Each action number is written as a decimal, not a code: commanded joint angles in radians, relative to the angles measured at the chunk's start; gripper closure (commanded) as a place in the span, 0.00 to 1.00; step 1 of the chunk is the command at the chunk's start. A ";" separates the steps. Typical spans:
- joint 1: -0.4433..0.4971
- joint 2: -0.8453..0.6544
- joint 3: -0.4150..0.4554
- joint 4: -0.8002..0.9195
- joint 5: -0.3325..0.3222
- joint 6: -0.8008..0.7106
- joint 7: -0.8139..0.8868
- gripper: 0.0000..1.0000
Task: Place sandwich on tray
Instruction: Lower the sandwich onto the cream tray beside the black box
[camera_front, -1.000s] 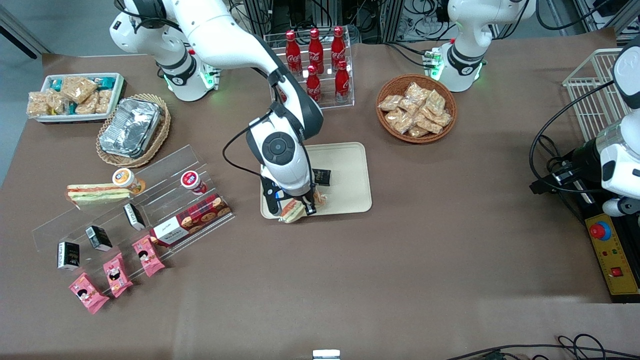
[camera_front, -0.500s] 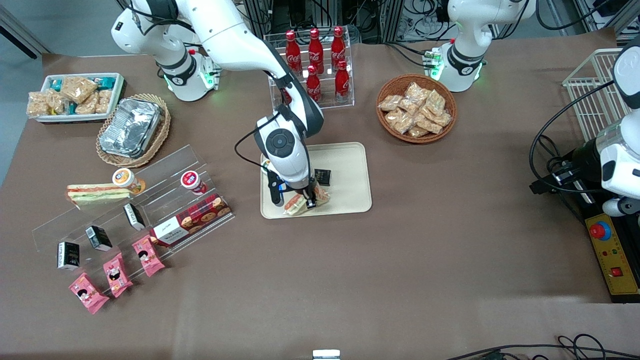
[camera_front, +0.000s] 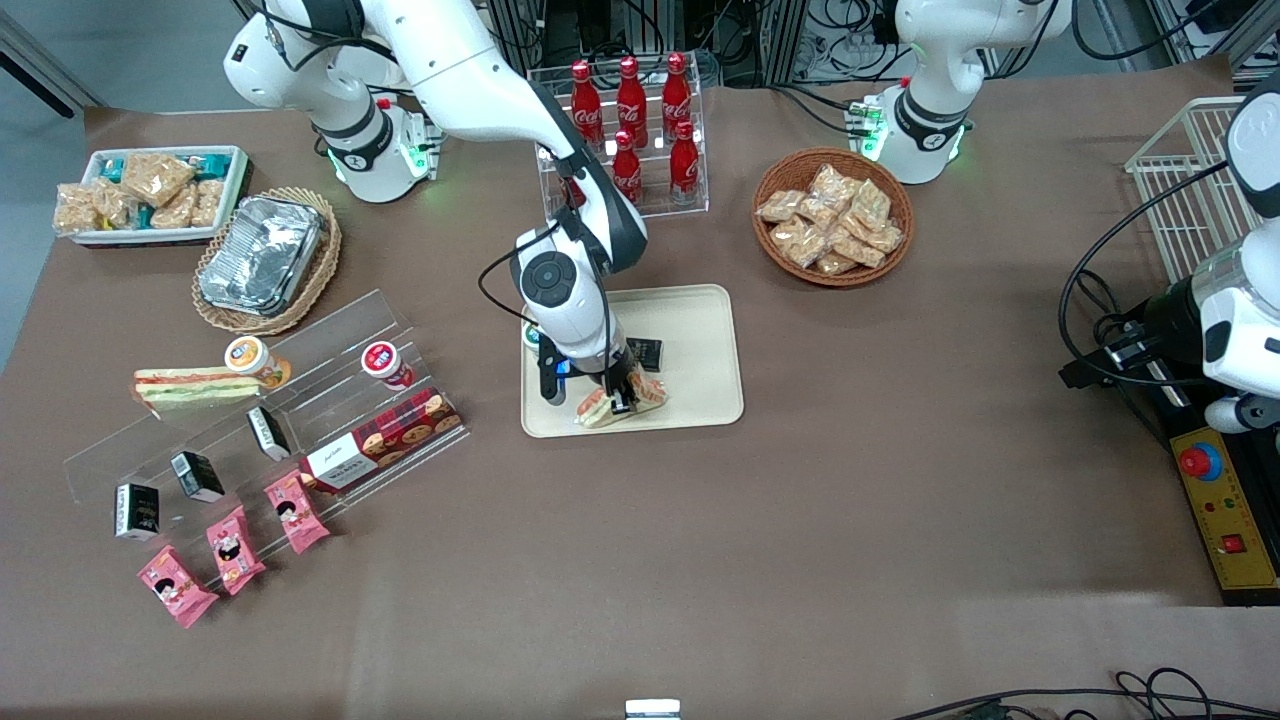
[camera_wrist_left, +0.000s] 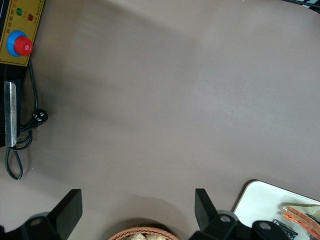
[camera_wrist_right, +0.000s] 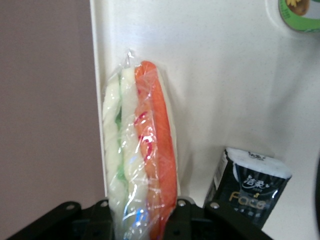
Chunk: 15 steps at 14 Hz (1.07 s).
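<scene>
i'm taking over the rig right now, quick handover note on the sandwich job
Gripper: shut on the sandwich, low over the tray's edge nearest the front camera.
Sandwich: over the tray, held on its edge, just inside the rim. Whether it touches the surface cannot be told.
Also on the tray: a small black packet beside the sandwich.
Done: sandwich picked up and carried to the tray.
Left: lower if needed, open the fingers, lift the arm away.

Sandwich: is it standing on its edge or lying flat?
On its edge: the sandwich stands upright in the gripper, layers facing up, over the tray.
</scene>
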 joint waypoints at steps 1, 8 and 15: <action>0.022 0.018 -0.013 -0.002 0.039 0.033 0.002 1.00; 0.005 0.040 -0.015 0.034 0.025 0.030 -0.015 0.00; -0.015 0.034 -0.016 0.066 0.025 0.003 -0.014 0.00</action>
